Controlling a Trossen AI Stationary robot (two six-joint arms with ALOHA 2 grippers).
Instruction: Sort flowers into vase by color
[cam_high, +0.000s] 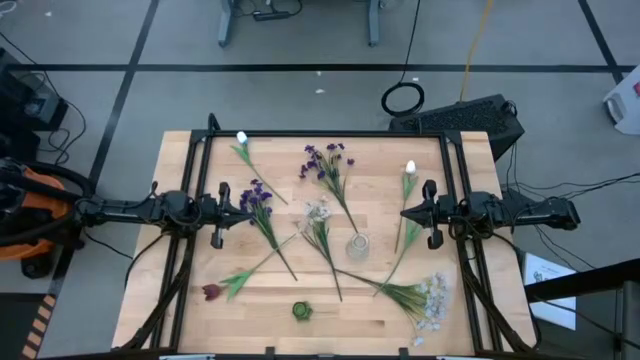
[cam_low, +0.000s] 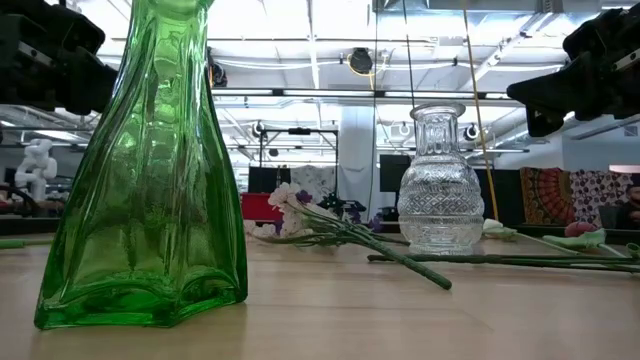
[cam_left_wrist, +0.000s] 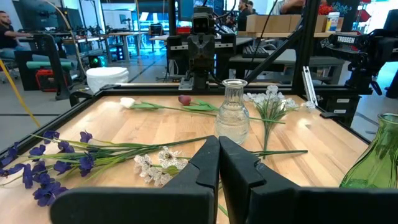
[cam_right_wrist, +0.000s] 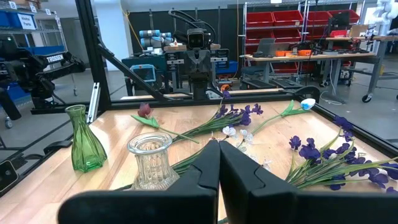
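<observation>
Green-stemmed flowers lie flat on the wooden table (cam_high: 180, 150). Purple clusters (cam_high: 255, 198) (cam_high: 328, 160), white buds (cam_high: 241, 138) (cam_high: 410, 168), white sprays (cam_high: 318, 212) (cam_high: 432, 298) and a dark red tulip (cam_high: 211, 292) are spread about. A clear glass vase (cam_high: 358, 245) stands mid-table, and a green vase (cam_high: 302, 311) stands by the near edge. My left gripper (cam_high: 246, 209) hovers shut beside a purple cluster (cam_left_wrist: 56, 168). My right gripper (cam_high: 404, 213) hovers shut, to the right of the clear vase (cam_right_wrist: 150, 162) and farther back.
Black rails (cam_high: 330, 133) frame the table's far, left and right sides. In the low view the green vase (cam_low: 140, 180) stands close in front, the clear vase (cam_low: 440, 180) behind it, with a white spray's stem (cam_low: 400, 262) lying between. Bare wood lies along the near edge.
</observation>
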